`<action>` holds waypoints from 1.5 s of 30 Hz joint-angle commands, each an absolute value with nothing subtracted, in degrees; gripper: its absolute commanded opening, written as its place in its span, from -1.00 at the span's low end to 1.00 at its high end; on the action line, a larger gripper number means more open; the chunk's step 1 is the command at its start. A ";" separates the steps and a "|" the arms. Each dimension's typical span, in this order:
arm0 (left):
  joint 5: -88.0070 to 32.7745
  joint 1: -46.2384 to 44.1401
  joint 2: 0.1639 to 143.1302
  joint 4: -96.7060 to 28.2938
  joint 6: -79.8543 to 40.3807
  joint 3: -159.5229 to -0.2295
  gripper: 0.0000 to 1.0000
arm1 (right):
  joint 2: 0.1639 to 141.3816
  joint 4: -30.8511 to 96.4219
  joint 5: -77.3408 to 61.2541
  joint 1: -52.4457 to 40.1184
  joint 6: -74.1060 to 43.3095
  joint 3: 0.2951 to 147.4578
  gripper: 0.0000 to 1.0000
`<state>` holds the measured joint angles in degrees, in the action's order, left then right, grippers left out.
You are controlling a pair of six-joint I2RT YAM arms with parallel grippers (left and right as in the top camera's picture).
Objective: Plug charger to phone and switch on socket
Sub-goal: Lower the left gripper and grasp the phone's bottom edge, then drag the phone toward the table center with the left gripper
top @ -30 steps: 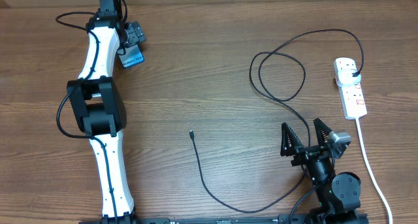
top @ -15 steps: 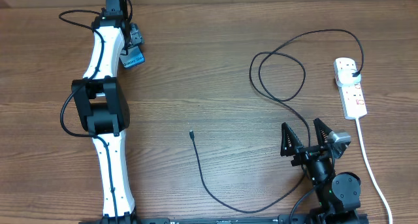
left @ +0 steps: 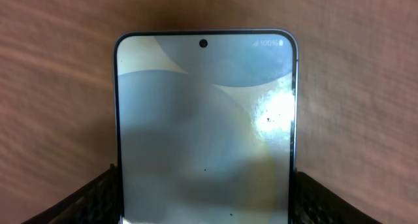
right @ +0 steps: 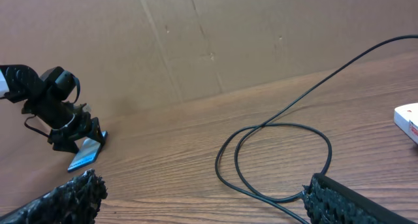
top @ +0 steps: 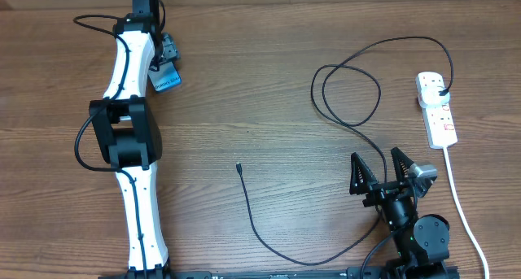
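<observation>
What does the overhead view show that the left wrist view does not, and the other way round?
Only overhead: the socket, the charger with its free tip lying on the wood, and the open right gripper. Only left wrist: the front camera hole and the battery mark at the top of the lit screen. Both: the phone, gripped at its sides by the left gripper, and the wooden table.

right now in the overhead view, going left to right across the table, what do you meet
phone held in the left gripper → charger's connector tip → right gripper, jaws open → socket
</observation>
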<state>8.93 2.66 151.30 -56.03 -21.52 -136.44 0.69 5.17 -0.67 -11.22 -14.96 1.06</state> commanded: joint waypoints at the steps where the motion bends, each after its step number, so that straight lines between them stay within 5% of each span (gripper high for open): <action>1: 4.80 0.40 155.13 -61.17 -21.89 -134.47 -0.22 | 0.19 4.82 -0.73 -10.90 -14.76 0.45 1.00; 21: 5.06 -18.20 155.17 -67.81 -20.10 -133.03 -0.10 | 0.19 4.82 -0.73 -10.90 -14.76 0.45 1.00; 31: 5.08 -20.43 155.15 -72.05 -19.68 -131.35 -0.12 | 0.19 4.84 -0.75 -10.90 -14.76 0.45 1.00; 38: 4.62 -20.38 155.13 -74.70 -19.27 -131.39 0.46 | 0.19 4.82 -0.73 -10.90 -14.79 0.45 0.99; 41: 3.92 -20.38 155.11 -75.83 -19.29 -131.39 1.00 | 0.19 4.82 -0.73 -10.90 -14.76 0.45 1.00; 45: 3.31 -20.38 154.17 -76.20 -19.35 -131.39 0.99 | 0.19 4.82 -0.73 -10.90 -14.79 0.45 0.99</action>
